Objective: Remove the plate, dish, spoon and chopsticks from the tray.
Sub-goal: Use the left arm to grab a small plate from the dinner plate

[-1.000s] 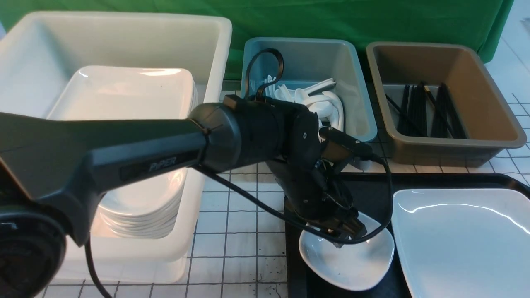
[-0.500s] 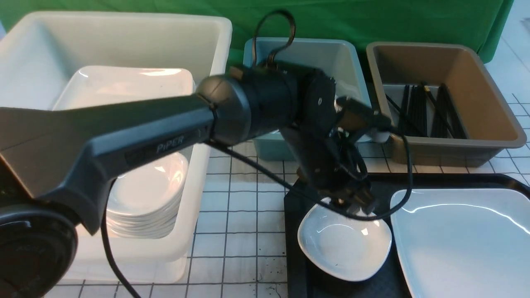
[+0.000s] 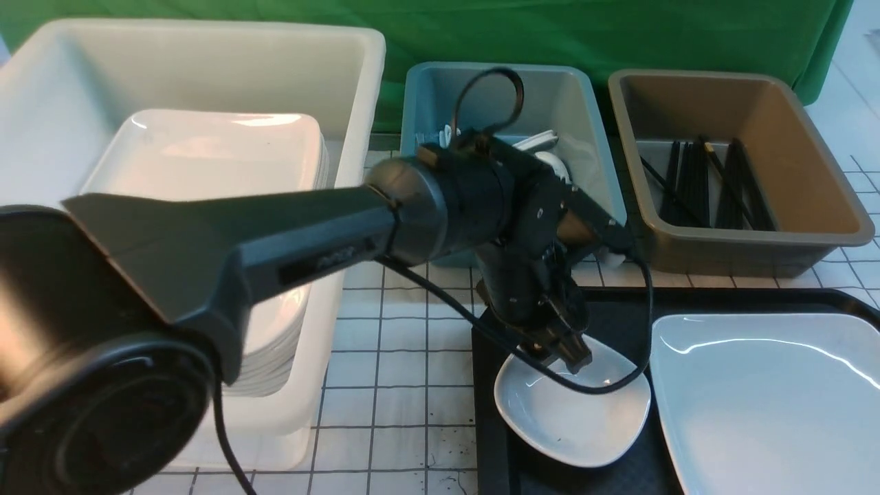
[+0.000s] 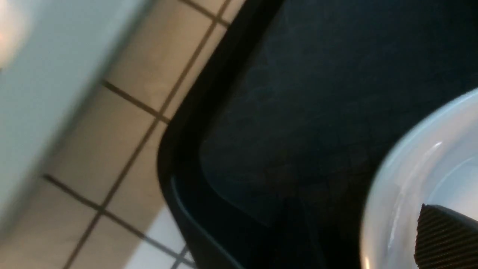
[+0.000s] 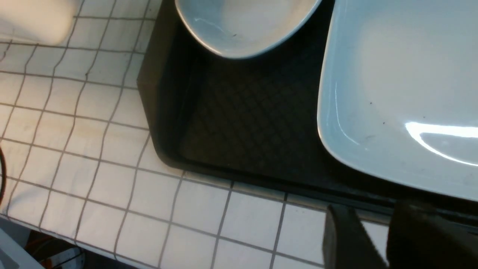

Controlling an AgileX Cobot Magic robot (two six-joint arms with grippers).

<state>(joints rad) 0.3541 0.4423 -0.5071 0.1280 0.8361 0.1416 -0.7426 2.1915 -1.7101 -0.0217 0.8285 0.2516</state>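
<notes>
At 9 o'clock of the scene a white bin [image 3: 357, 89] holds a stack of square white plates [image 3: 213, 158]. The left arm [image 3: 309, 234] crosses in front of it toward 3 o'clock, over the gridded tabletop [image 3: 392, 344]. At 12 o'clock stands a blue bin [image 3: 584, 137] with white soup spoons [image 3: 543, 141] in it, partly hidden by the arm's wrist.

Just toward 6 o'clock of that bin lies the black tray [image 3: 619, 309]. The dish [image 3: 570, 419] sits upright at the tray's 9 o'clock end. The left gripper [image 3: 567, 356] points down at the dish's 12 o'clock rim. The left wrist view shows one ribbed pad [image 4: 444, 239] over the inside of the dish. The jaws are apart, not clamped on the rim.

The plate [image 3: 770, 399] lies flat on the tray at 3 o'clock of the dish, close beside it. At 12 o'clock of the plate a brown bin [image 3: 790, 137] holds black chopsticks [image 3: 691, 182].

The right gripper [image 5: 369, 215] appears only in its own wrist view, above the tray's 6 o'clock rim. Its two fingers stand slightly apart with nothing between them.
</notes>
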